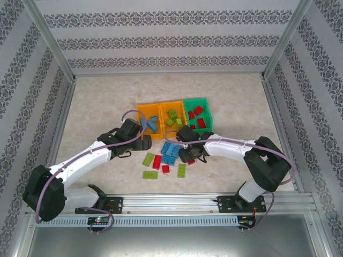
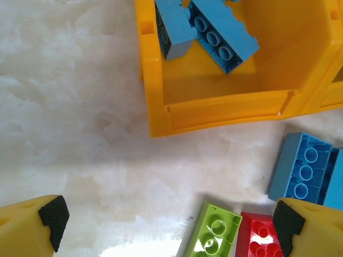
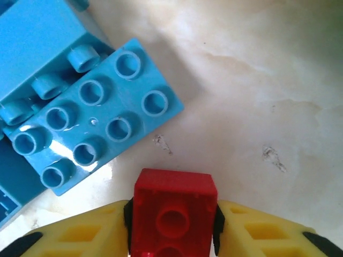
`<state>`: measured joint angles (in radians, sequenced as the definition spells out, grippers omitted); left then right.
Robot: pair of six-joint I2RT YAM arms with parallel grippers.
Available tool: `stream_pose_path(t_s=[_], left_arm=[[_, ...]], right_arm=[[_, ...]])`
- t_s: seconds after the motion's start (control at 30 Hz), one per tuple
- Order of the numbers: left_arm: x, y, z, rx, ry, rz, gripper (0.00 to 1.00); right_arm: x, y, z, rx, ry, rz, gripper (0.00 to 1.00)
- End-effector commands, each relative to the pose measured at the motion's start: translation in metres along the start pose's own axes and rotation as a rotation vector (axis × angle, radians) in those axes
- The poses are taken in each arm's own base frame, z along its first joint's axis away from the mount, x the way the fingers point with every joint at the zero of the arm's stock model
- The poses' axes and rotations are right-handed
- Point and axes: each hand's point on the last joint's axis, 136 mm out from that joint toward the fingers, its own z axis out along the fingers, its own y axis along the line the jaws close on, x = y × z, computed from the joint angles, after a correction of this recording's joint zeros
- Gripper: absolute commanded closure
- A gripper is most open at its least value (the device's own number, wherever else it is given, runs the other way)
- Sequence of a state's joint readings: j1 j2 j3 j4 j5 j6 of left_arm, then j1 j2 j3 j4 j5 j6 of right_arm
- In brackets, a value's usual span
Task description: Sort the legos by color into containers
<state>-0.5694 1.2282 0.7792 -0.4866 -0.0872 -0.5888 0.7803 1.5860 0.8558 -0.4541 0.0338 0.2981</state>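
pale marbled tabletop (image 1: 107, 101), striped patterned wallpaper (image 1: 171, 43) on all sides. the bins (image 1: 171, 104) sit in a row mid-table, two orange and one green, and the loose legos (image 1: 166, 158) lie just in front. the left gripper (image 2: 171, 222) hangs spread wide beside the end orange bin. the right gripper (image 3: 172, 222) is clamped on a red brick (image 3: 174, 190) next to the blue ones.

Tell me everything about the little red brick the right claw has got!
The red brick is small, shiny plastic, with one round hollow stud showing and a second cut off by the picture's edge. It sits between the right claw's yellow fingers, whose black pads press both its sides. Pale marbled table lies beneath; whether it rests there or is lifted, I cannot tell. The blue bricks nearby do not touch it.
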Motion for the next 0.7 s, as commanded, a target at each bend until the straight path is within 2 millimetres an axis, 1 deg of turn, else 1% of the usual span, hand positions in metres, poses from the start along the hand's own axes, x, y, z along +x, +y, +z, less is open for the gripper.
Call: stream_pose_path(t_s=[0.0, 0.13, 0.23, 0.33, 0.4, 0.5, 0.57, 0.67], left_arm=[[0.001, 0.004, -0.002, -0.013, -0.012, -0.013, 0.0], [0.002, 0.004, 0.0, -0.015, -0.005, -0.013, 0.0], [0.003, 0.002, 0.001, -0.007, 0.007, -0.005, 0.0], [0.005, -0.004, 0.001, 0.023, 0.019, 0.01, 0.0], [0.005, -0.009, 0.001, 0.053, 0.022, 0.015, 0.0], [0.006, -0.017, 0.001, 0.099, 0.024, 0.027, 0.0], [0.008, -0.021, 0.002, 0.119, 0.033, 0.034, 0.0], [0.009, -0.024, 0.002, 0.13, 0.042, 0.043, 0.0]], right_arm=[[-0.004, -0.014, -0.007, 0.033, -0.025, 0.062, 0.64], [-0.01, -0.029, -0.019, 0.031, -0.072, 0.143, 0.7], [-0.026, -0.042, -0.037, 0.012, -0.15, 0.228, 0.72], [-0.053, -0.058, -0.063, -0.03, -0.269, 0.335, 0.72], [-0.073, -0.074, -0.079, -0.051, -0.35, 0.421, 0.72], [-0.101, -0.098, -0.094, -0.039, -0.419, 0.506, 0.72], [-0.117, -0.109, -0.096, -0.004, -0.429, 0.509, 0.71], [-0.14, -0.126, -0.088, 0.038, -0.411, 0.51, 0.69]])
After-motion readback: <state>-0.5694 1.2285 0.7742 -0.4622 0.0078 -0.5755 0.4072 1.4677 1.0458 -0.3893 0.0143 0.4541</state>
